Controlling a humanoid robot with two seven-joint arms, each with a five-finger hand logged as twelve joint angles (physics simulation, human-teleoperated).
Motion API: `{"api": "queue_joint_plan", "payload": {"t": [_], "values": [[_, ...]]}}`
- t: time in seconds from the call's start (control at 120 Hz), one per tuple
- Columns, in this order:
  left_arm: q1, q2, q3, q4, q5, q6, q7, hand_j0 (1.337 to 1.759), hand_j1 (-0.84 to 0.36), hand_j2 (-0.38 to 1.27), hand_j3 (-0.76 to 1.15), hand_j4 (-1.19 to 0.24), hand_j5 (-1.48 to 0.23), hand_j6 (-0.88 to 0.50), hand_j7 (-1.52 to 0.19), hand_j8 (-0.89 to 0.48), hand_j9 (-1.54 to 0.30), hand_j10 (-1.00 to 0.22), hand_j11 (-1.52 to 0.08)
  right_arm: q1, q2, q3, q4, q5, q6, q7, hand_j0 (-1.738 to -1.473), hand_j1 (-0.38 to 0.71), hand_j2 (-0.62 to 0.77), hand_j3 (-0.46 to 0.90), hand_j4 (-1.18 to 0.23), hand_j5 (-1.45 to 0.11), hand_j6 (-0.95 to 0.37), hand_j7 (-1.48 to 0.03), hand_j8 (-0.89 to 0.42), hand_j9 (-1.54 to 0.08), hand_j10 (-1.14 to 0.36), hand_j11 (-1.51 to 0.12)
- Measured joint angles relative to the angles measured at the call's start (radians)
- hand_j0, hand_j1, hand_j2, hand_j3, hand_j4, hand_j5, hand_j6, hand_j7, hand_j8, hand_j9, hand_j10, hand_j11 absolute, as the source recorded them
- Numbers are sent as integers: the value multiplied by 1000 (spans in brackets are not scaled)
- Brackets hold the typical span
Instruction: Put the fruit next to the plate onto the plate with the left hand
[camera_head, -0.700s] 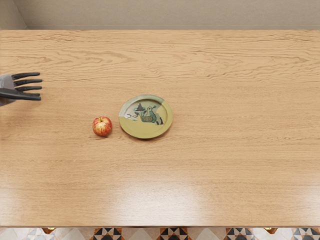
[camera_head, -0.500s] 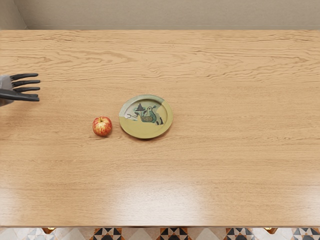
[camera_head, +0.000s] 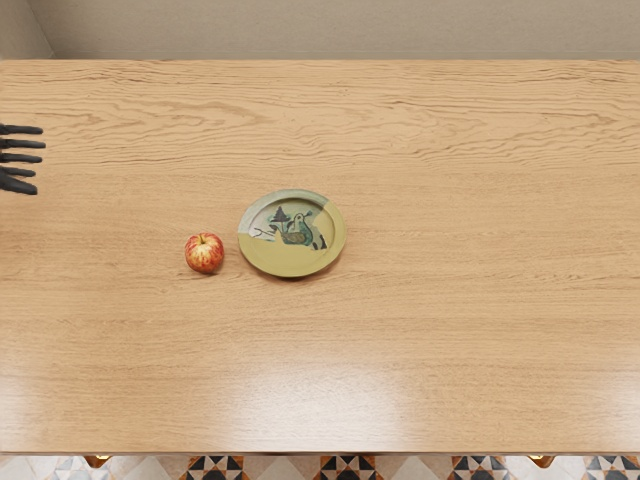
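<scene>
one apple (camera_head: 204, 252) sits on the tabletop (camera_head: 480, 330) just beside the plate (camera_head: 295, 268), not touching it. the left hand (camera_head: 14, 159) shows at the left edge, fingers (camera_head: 24, 144) spread, holding nothing.

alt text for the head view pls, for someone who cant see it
A red apple sits on a wooden table just left of a painted plate, not on it. The robot's left hand shows only as spread dark fingers at the left edge, well away from the apple, holding nothing.
</scene>
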Motion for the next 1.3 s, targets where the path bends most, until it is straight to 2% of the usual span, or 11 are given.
{"api": "queue_joint_plan", "payload": {"t": [0.083, 0.35, 0.483, 0.558, 0.683, 0.808, 0.892, 0.983, 1.092, 1.233, 1.3], "values": [[-39, -4, 18, -46, 37, 0, 0, 1658, 59, 50, 0, -243, -316, -243, -316, -243, -316, -242, -316, 0, 0, 0, 0, 0, 0, 0, -1658, -305, -7, 0, -37, -47, -37, -47, -37, -47, -37, -47], [-64, 4, 44, -101, 145, 0, 7, 1658, 59, 50, 0, -244, -316, -244, -316, -244, -316, -244, -316, 0, 0, 0, 0, 0, 0, 0, -1658, -305, -7, 0, -37, -48, -37, -47, -37, -47, -37, -47], [-261, 53, 260, -190, 64, 0, 2, 1658, 59, 50, 0, -245, -316, -245, -316, -245, -316, -244, -316, 0, 0, 0, 0, 0, 0, 0, -1658, -305, -7, 0, -37, -47, -37, -47, -37, -47, -37, -47], [-370, 107, 398, -302, 28, 0, 0, 1658, 59, 51, 0, -245, -316, -245, -316, -244, -316, -244, -316, 0, 0, 0, 0, 0, 0, 0, -1658, -305, -7, 0, -37, -48, -37, -48, -37, -48, -37, -48], [-411, 131, 538, -445, 9, 0, -1, 1658, 59, 50, 0, -245, -316, -245, -316, -245, -316, -244, -316, 0, 0, 0, 0, 0, 0, 0, -1658, -305, -7, 0, -37, -48, -37, -47, -37, -48, -37, -47], [-588, 111, 693, -556, 9, 7, 2, 1658, 59, 50, 0, -245, -316, -245, -316, -245, -316, -245, -316, 0, 0, 0, 0, 0, 0, 0, -1658, -305, -7, 0, -37, -47, -37, -47, -37, -47, -37, -47], [-673, 74, 813, -612, 9, 62, 4, 1658, 59, 50, 0, -245, -316, -245, -316, -245, -316, -244, -316, 0, 0, 0, 0, 0, 0, 0, -1658, -305, -7, 0, -37, -48, -37, -47, -37, -48, -37, -47], [-728, 26, 918, -661, 8, 155, 9, 1658, 59, 50, 0, -245, -316, -245, -316, -245, -316, -244, -316, 0, 0, 0, 0, 0, 0, 0, -1658, -305, -7, 0, -37, -47, -37, -47, -37, -47, -37, -47], [-776, -31, 1001, -706, 8, 291, 43, 1658, 59, 50, 0, -245, -316, -245, -316, -245, -316, -244, -316, 0, 0, 0, 0, 0, 0, 0, -1658, -305, -7, 0, -37, -47, -37, -47, -37, -47, -37, -47], [-818, -44, 1066, -742, 7, 421, 81, 1658, 58, 49, 0, -244, -316, -245, -316, -245, -316, -244, -316, 0, 0, 0, 0, 0, 0, 0, -1658, -305, -7, 0, -37, -47, -37, -47, -37, -47, -37, -47], [-869, -57, 1098, -766, 7, 473, 96, 1658, 58, 49, 0, -244, -316, -245, -316, -245, -316, -244, -316, 0, 0, 0, 0, 0, 0, 0, -1658, -305, -7, 0, -37, -47, -37, -47, -37, -47, -37, -47]]}}
